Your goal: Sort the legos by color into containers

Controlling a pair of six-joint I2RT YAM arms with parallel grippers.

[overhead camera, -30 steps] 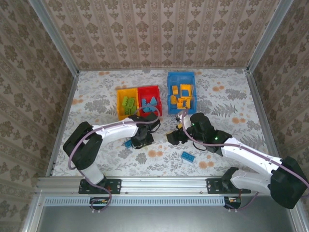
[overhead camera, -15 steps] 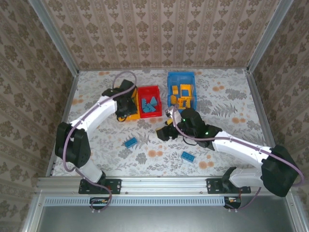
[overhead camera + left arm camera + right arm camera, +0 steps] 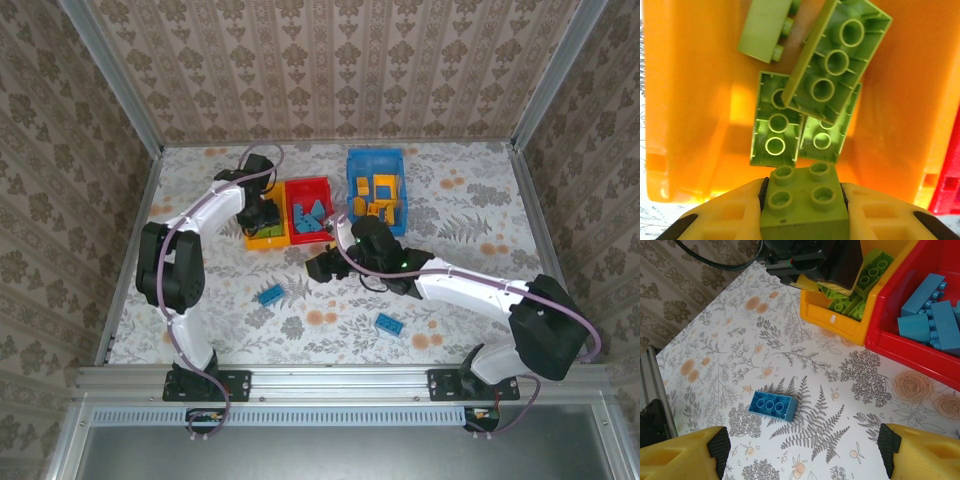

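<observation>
One green brick (image 3: 803, 199): clamped in left hand (image 3: 804, 216), over yellow-orange bin (image 3: 690, 100) holding green bricks (image 3: 775, 131).
Right hand (image 3: 802, 447): spread wide, empty; blue brick (image 3: 773, 405) on table (image 3: 715, 340) nearby.

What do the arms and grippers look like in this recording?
The left arm and right arm have white links, bulky black joints and a lilac cable looped alongside. The left gripper and right gripper have yellow fingers with black pads.
</observation>
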